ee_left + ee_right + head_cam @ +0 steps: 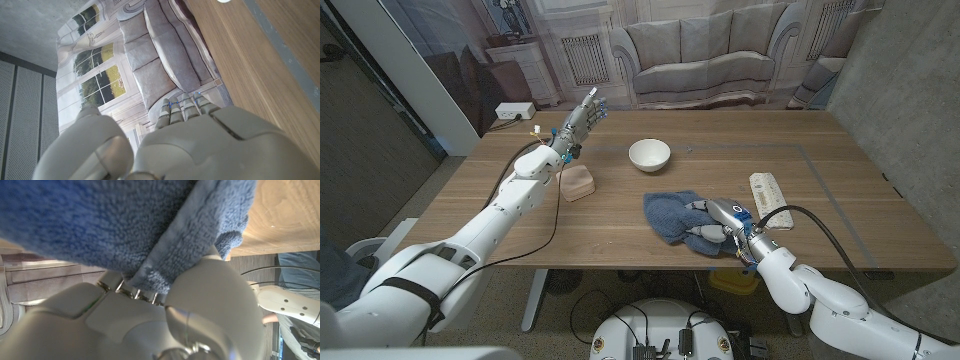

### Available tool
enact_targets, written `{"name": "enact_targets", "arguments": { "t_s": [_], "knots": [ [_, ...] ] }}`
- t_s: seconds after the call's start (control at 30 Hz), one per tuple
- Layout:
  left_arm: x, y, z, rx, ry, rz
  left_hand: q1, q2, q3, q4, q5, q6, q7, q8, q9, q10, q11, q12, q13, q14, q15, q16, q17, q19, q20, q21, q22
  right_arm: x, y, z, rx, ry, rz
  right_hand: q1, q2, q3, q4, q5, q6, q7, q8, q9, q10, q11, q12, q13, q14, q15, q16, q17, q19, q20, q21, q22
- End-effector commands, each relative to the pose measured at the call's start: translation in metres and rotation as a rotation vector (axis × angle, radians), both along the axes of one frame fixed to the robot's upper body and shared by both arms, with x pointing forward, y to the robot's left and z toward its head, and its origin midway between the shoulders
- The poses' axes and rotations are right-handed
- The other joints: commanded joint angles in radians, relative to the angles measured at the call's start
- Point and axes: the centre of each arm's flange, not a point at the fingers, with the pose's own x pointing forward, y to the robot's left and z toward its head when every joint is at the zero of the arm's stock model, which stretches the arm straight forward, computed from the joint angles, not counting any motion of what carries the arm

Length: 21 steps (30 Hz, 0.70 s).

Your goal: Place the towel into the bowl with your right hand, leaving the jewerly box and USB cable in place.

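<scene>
Nearest to us, our right hand (712, 226) sits on the near right edge of the blue towel (672, 214), fingers curled into the terry cloth. In the right wrist view the towel (125, 225) drapes over our fingers (135, 290), with a fold tucked between them and the thumb, so we judge the hand is gripping the towel, though the cloth has not yet left the table. We take the step in hand to be the grasp itself.

The next move, as we read it, calls for lifting the towel clear and carrying it away from us and a little left to the white bowl (649, 154), which stands beyond the towel near the table's middle. The trailing cloth could drag, so we would want a high lift.

Just right of our right hand lies a pale packet (769, 197), which may hold the USB cable; we cannot make out its contents. Left of the bowl sits the jewelry box (578, 184), a small tan block, well apart from the towel's likely path.

Farthest off, our left hand (580, 121) is raised above the far left of the table, fingers spread and straight, holding nothing; the left wrist view shows its palm side.

How much towel our right fingers truly enclose is hidden under the cloth.
</scene>
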Motion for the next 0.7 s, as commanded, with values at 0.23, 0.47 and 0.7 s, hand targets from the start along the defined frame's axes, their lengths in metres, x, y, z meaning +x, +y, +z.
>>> {"name": "enact_targets", "arguments": {
  "t_s": [0.23, 0.47, 0.7],
  "knots": [
    [-0.002, 0.002, 0.005, -0.013, -0.019, 0.004, 0.004, 0.003, -0.008, 0.001, 0.0, 0.011, 0.003, 0.001, 0.003, 0.01, 0.006, -0.002, 0.001, 0.005, 0.006, 0.009, 0.002, 0.001, 0.004, 0.008, 0.005, -0.012, -0.002, 0.026, -0.009, -0.083, -0.006, 0.109, 0.1, -0.006, 0.004, -0.004, 0.008, 0.001, -0.004, 0.002, 0.013, -0.007, -0.003, 0.004, 0.007, -0.11, -0.001, 0.002, 0.003, -0.099, 0.006, 0.004],
    [-0.002, 0.0, 0.007, -0.013, -0.026, 0.0, 0.005, 0.004, -0.009, 0.001, 0.0, 0.012, 0.004, 0.001, 0.003, 0.01, 0.005, -0.002, 0.001, 0.004, 0.006, 0.009, 0.002, 0.001, 0.004, 0.008, 0.005, -0.015, -0.007, 0.035, 0.005, -0.086, -0.014, 0.11, 0.102, -0.007, 0.006, -0.006, 0.006, 0.005, -0.007, 0.002, 0.013, -0.003, -0.006, 0.004, 0.005, -0.109, -0.004, 0.001, -0.001, -0.099, 0.006, 0.004],
    [0.0, -0.001, 0.007, -0.016, -0.025, -0.002, 0.005, 0.004, -0.01, 0.001, 0.0, 0.013, 0.004, 0.001, 0.003, 0.012, 0.005, -0.002, 0.001, 0.004, 0.006, 0.009, 0.002, 0.001, 0.004, 0.008, 0.005, -0.021, -0.016, 0.048, 0.069, -0.082, -0.023, 0.11, 0.105, -0.009, 0.009, -0.007, 0.006, 0.005, -0.009, 0.003, 0.011, 0.001, -0.01, 0.004, 0.004, -0.109, -0.007, 0.001, -0.003, -0.099, 0.006, 0.005]
  ]
}}
